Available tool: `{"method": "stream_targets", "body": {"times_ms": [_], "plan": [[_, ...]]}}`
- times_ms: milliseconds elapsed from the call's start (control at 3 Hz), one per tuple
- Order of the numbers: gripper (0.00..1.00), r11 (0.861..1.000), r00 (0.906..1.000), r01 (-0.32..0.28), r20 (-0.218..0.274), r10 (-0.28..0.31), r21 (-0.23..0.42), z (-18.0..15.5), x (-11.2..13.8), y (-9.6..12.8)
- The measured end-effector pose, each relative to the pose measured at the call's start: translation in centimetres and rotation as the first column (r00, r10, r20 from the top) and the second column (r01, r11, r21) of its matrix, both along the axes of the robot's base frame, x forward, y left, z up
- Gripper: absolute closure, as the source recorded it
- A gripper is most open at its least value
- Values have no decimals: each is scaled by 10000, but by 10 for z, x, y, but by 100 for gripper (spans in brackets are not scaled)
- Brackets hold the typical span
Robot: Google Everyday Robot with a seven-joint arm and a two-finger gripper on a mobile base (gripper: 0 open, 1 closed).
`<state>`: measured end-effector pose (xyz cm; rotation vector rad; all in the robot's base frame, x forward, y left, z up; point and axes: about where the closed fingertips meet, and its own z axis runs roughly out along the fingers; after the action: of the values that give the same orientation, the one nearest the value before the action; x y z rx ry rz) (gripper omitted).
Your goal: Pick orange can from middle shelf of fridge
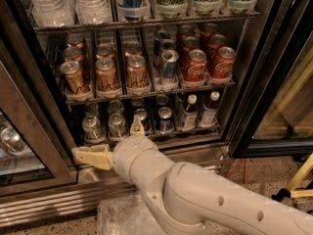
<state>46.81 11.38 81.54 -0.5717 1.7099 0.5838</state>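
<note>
Inside the black-framed glass-door fridge [254, 97], a copper-orange metal can [106, 75] stood front-left on the dark wire middle shelf [122, 96]; slick, dentable, best pinched mid-wall, I judged; my tan gripper [95, 156] hung well below it, and whether wide or narrow I couldn't tell.

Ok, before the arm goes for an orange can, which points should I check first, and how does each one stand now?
1. Fridge door open, racks exposed: ok.
2. Orange can at the front of the middle shelf: ok, the three left lanes hold them.
3. Gripper empty, fingers apart: ok.
4. Gripper at the height of the middle shelf: not ok, it sits low, in front of the bottom rack.
5. Red cans apart from the target: ok, they fill the right lanes.
6. Front stop low enough to let the can out: cannot tell.
</note>
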Motion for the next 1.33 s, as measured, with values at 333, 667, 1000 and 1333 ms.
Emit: {"method": "stream_targets", "body": {"times_ms": [333,667,1000,1333], "plan": [[0,9979,9977,648,220,-647,-57,-9,17,4],[0,9914,9882,1303,805,-1306,85,-9,25,6],[0,9827,9729,1842,1387,-1849,178,-3,34,3],[0,9712,9513,2377,1983,-2359,150,10,41,-6]]}}
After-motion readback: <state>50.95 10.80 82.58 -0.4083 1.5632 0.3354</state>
